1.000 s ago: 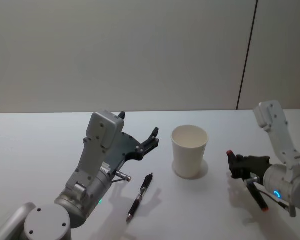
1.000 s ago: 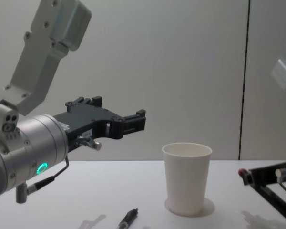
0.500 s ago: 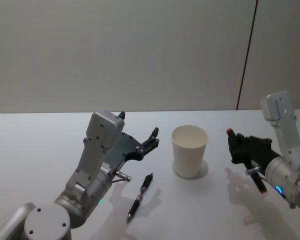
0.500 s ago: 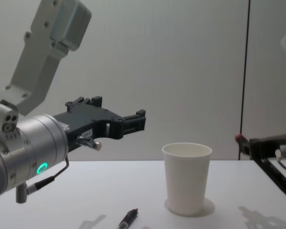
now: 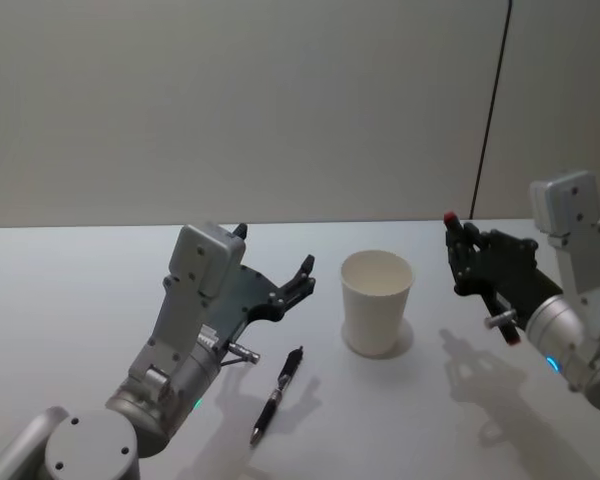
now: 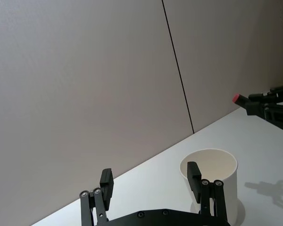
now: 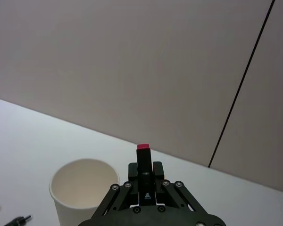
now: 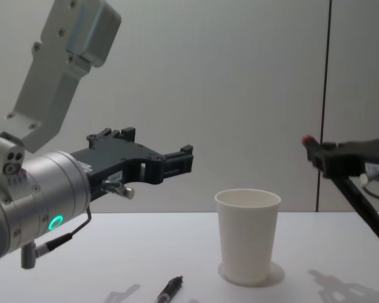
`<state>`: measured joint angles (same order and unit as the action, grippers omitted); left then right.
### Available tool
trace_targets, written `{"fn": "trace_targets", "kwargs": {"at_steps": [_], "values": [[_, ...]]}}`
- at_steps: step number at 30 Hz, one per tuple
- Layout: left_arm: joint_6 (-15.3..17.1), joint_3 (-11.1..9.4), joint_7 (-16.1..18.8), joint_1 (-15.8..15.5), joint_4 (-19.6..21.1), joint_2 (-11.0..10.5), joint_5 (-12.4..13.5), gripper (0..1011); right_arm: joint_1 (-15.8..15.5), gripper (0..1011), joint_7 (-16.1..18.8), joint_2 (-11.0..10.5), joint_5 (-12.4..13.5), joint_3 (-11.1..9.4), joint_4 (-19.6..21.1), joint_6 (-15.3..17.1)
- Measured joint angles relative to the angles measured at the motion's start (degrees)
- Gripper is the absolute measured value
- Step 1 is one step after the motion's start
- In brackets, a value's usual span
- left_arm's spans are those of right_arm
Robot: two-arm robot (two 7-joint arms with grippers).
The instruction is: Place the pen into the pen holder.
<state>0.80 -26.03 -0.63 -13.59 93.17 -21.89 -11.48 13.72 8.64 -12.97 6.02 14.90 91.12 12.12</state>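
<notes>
Your right gripper [image 7: 142, 173] has its 2 fingers pressed in on the pen [image 8: 359, 201], pinching the black barrel between them. In the right wrist view the red end of the pen sticks up just past the fingertips. In the chest view the pen hangs tilted: its upper red end points toward the pen holder [image 5: 377, 315] and its lower red end slants down and away to the right. You are holding it off the table [image 5: 80, 300], to the right of the pen holder and apart from it, with the upper red end higher than the rolled rim. Nothing on that side touches the cup.

The pen holder stands upright on the table between your 2 grippers, its mouth open.

Your left gripper [image 6: 150, 181] has its 2 fingers spread wide with nothing between them. It hangs above the table to the left of the pen holder, pointing toward it without touching it.

A second pen [image 5: 278, 395], black with silver parts, lies flat on the table, left of the pen holder and nearer to you. It is below your left gripper and clear of its fingers.
</notes>
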Motion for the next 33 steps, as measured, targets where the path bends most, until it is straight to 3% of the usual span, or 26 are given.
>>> {"fn": "trace_targets", "kwargs": {"at_steps": [9, 12, 13, 18, 19, 28, 33], "values": [[0.0, 0.0, 0.0, 0.0, 0.0, 0.0, 0.0, 1003, 1.4, 177, 3.1, 0.2, -0.8, -0.1, -2.9, -9.7], [0.0, 0.0, 0.0, 0.0, 0.0, 0.0, 0.0, 1003, 2.5, 177, 5.2, 0.4, -1.0, -0.2, -4.9, -14.5], [0.0, 0.0, 0.0, 0.0, 0.0, 0.0, 0.0, 1003, 2.5, 177, 5.2, 0.4, -1.0, -0.2, -4.9, -14.5], [0.0, 0.0, 0.0, 0.0, 0.0, 0.0, 0.0, 1003, 4.8, 177, 9.1, 0.8, -0.8, -0.4, -8.7, -21.6], [0.0, 0.0, 0.0, 0.0, 0.0, 0.0, 0.0, 1003, 4.8, 177, 9.1, 0.8, -0.8, -0.4, -8.7, -21.6], [0.0, 0.0, 0.0, 0.0, 0.0, 0.0, 0.0, 1003, 9.3, 177, 17.3, 2.0, 0.8, -0.3, -16.2, -32.7], [0.0, 0.0, 0.0, 0.0, 0.0, 0.0, 0.0, 1003, 11.5, 177, 20.3, 2.7, 1.2, -0.1, -19.7, -36.4]]}}
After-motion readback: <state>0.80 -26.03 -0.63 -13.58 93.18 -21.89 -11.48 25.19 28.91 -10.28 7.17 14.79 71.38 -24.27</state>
